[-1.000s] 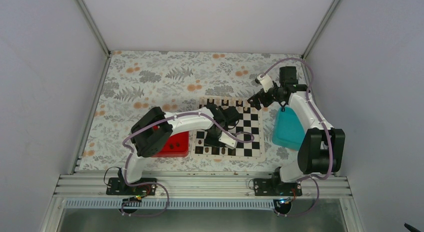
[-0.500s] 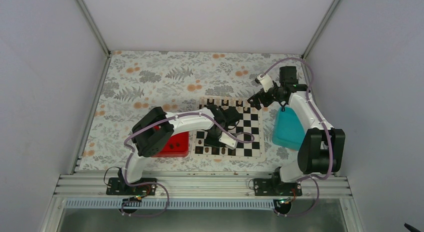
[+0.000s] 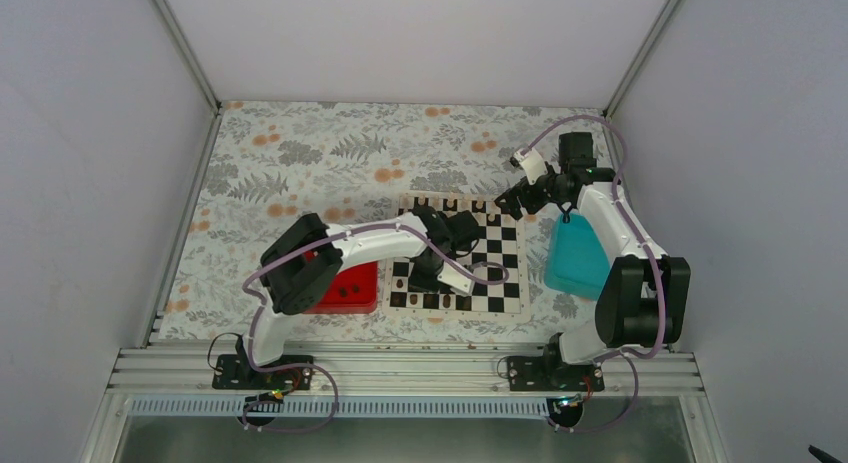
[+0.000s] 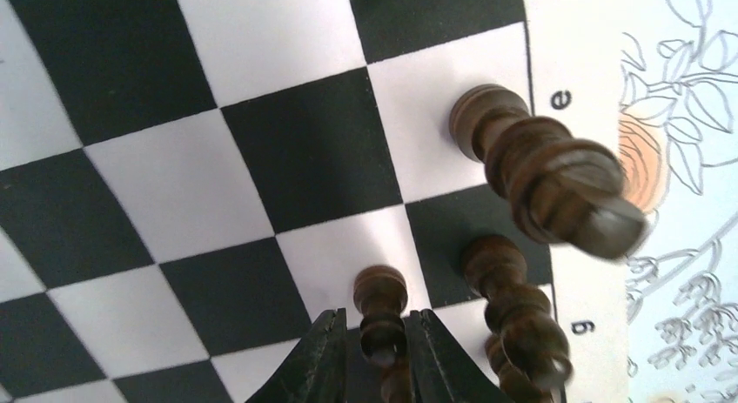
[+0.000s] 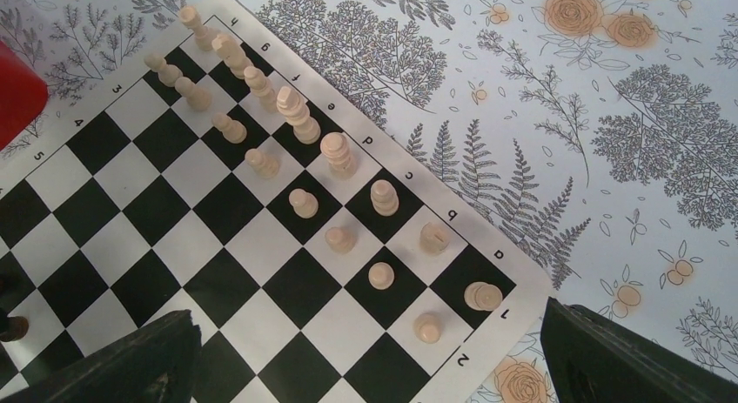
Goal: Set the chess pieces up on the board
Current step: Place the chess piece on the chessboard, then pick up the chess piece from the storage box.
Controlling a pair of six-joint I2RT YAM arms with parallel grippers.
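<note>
In the left wrist view a small dark pawn [image 4: 380, 292] stands on a cream square of the board [image 4: 174, 185], near its edge by the letter g. My left gripper [image 4: 379, 320] straddles it, jaws slightly parted with a thin gap beside the pawn, so it is open. Two taller dark chess pieces [image 4: 548, 172] [image 4: 513, 307] stand just to its right on the edge row. From above, the left gripper [image 3: 432, 278] is low over the board's [image 3: 500, 253] near left part. My right gripper [image 5: 374, 359] hovers wide open and empty above the far right corner [image 3: 515, 198].
Pale pieces [image 5: 296, 116] stand in two rows along the board's far side. A red tray [image 3: 345, 288] lies left of the board and a teal tray [image 3: 578, 258] lies right of it, under the right arm. Floral cloth [image 5: 609, 116] covers the table.
The left jaws have parted a little from the dark pawn they were shut on. Both arms stay almost where they were.
</note>
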